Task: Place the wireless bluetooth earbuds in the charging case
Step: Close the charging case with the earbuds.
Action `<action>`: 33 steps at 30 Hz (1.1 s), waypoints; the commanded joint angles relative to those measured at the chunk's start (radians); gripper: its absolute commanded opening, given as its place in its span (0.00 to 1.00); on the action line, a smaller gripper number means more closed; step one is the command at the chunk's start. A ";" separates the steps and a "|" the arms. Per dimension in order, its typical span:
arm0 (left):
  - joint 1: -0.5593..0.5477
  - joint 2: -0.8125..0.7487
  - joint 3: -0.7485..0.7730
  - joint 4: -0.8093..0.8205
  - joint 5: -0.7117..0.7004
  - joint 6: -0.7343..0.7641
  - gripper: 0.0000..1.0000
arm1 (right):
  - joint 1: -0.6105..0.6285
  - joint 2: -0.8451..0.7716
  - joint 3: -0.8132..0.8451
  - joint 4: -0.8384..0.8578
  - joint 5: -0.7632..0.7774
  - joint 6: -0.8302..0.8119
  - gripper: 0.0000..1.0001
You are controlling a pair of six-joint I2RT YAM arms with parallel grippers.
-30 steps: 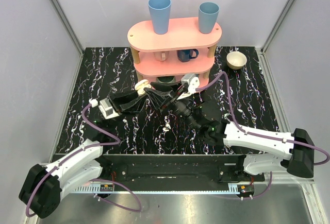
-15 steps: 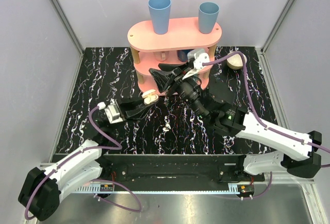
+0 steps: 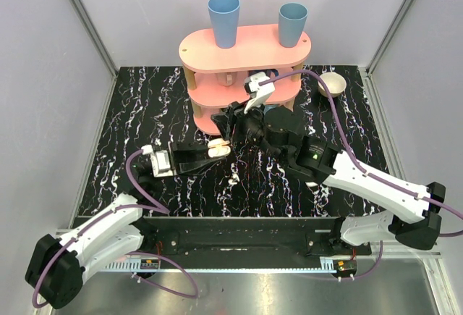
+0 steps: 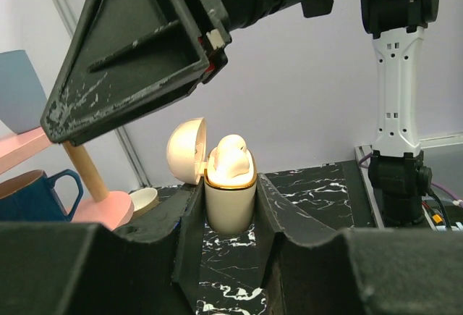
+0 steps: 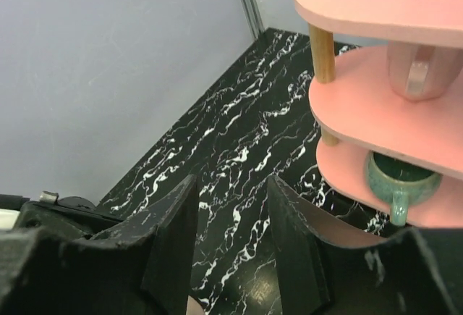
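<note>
Both reach inward: left gripper (image 4: 228, 217) clamps the charging case (image 4: 229, 199), right gripper (image 5: 230, 181) hovers above, jaws apart.

Robot lab test cell. Two white-and-black robot arms (image 3: 108, 228) with loose purple cables (image 3: 141, 185) are bolted at the near edge of a black, white-veined marble-pattern desk (image 3: 145, 105). Plain grey panel walls (image 3: 43, 76) on aluminium frame posts (image 3: 85, 22) box it in. A pink three-tier oval shelf (image 3: 246, 51) holds cups.

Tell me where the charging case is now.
In the top view, the charging case is held in the left tool, left of centre, near the pink shelf.
</note>
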State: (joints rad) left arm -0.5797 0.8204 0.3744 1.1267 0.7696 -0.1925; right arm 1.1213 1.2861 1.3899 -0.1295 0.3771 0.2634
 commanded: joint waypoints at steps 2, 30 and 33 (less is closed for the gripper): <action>-0.003 0.009 0.043 0.045 0.051 -0.002 0.00 | -0.020 -0.021 -0.015 -0.039 -0.060 0.079 0.50; -0.003 0.025 0.129 -0.264 -0.281 -0.039 0.00 | -0.018 -0.125 -0.138 -0.084 0.086 0.084 0.55; 0.001 0.010 0.141 -0.467 -0.430 -0.048 0.00 | -0.021 -0.169 -0.157 -0.090 0.241 0.056 0.55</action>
State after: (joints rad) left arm -0.5896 0.8597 0.4522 0.8600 0.5976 -0.2226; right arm 1.0996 1.1927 1.2522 -0.2070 0.4103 0.3790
